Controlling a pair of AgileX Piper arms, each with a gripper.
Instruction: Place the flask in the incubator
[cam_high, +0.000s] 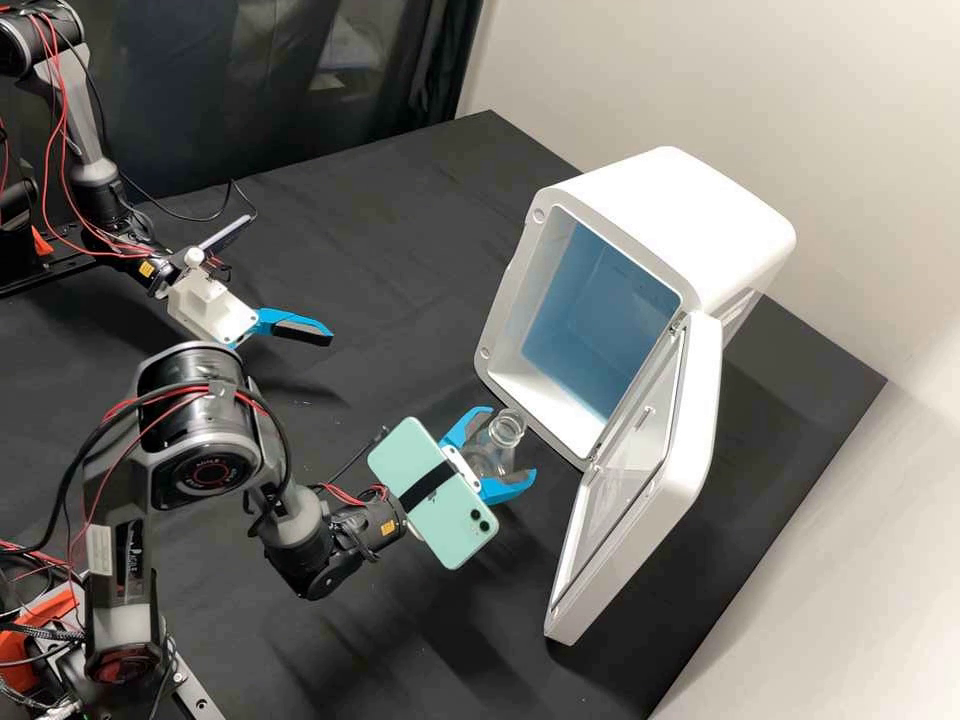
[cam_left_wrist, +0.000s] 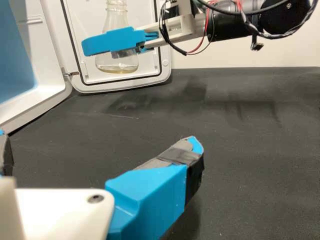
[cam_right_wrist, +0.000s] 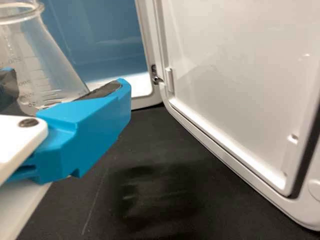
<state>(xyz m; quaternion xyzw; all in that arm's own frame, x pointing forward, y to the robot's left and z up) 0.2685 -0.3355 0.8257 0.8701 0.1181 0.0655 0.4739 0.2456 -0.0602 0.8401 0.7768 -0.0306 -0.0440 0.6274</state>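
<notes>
Right gripper (cam_high: 492, 455) is closed on the flask (cam_high: 503, 432), one blue finger on each side of the cone, about mid-body and below the neck. The flask is upright and seems to be lifted clear of the bench (cam_high: 400, 220). It sits just in front of the lower lip of the incubator (cam_high: 700, 230), which stands toward the bench's right edge. The door (cam_high: 650, 480) hangs open on the near side of the opening, and the blue interior faces the flask.

Left gripper (cam_high: 315, 330) hovers near the bench's left edge, well apart from the flask, fingers spread and holding nothing.

Handling, as judged:
- Clear glass, rigid, probably light. A thin pale layer at the bottom may be liquid, but that cannot be confirmed.
- Smooth, sloped walls, so a squeeze on the cone tends to push the flask out of the grip rather than lock it. The dark pads (cam_right_wrist: 102, 90) on the fingers should help.
- Fragile — a knock against the incubator's lip or the door edge is the main risk.
- The safest hold is likely low on the cone or just under the neck's rim, with moderate force, keeping the flask level.
</notes>
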